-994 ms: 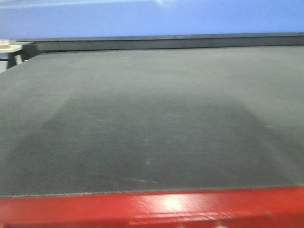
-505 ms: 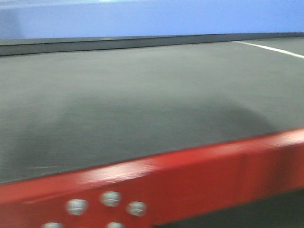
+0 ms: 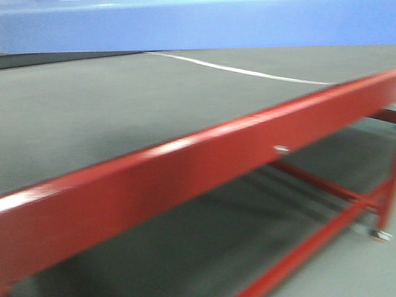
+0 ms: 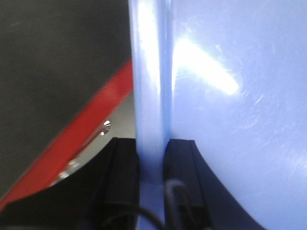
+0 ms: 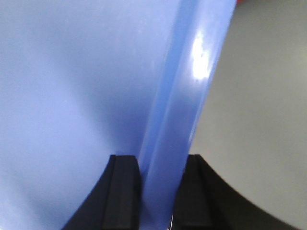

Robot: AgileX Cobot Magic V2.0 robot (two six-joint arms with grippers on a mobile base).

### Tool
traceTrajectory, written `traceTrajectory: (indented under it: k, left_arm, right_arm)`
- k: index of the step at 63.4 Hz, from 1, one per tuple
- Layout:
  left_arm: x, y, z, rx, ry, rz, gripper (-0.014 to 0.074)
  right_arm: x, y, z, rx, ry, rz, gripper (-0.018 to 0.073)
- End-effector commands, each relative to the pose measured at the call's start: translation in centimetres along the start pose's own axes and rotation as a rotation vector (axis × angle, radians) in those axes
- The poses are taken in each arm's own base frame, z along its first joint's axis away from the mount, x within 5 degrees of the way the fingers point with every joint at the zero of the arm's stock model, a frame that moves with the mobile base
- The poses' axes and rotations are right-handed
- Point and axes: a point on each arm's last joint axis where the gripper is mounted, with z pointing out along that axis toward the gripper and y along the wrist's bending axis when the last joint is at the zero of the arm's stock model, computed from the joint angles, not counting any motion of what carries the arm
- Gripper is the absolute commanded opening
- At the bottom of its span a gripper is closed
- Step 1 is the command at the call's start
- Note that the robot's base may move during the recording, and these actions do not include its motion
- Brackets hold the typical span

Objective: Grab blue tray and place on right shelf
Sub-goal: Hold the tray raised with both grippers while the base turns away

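1. The red-framed table (image 3: 185,167) slants across the front view and the right shelf is not in sight. Turn the base smoothly.
2. The blue tray (image 3: 198,25) hangs aloft between both arms. Carry it level.
3. The left gripper (image 4: 151,148) and right gripper (image 5: 162,165) are each clamped on its rim. Match their heights.

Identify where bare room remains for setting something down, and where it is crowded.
The black mat lies bare between the red front rail and the white line. It is crowded at the arms: the rim of the blue tray fills the left gripper and the right gripper.
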Motion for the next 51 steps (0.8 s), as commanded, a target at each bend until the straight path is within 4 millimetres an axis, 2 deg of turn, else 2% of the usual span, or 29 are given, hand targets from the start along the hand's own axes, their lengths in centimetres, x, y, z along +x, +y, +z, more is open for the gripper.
traceTrajectory:
  k: [1,51]
  left_arm:
    - [0.71,0.06,-2.04,0.006,0.019,0.03,-0.0048]
    - [0.71,0.06,-2.04,0.006,0.019,0.03,-0.0048]
  right_arm:
    - [-0.67,-0.13,-1.52,-0.009,-0.098,-0.041,0.0023]
    - [-0.66,-0.13,-1.52,-0.009,-0.097,-0.041,0.0023]
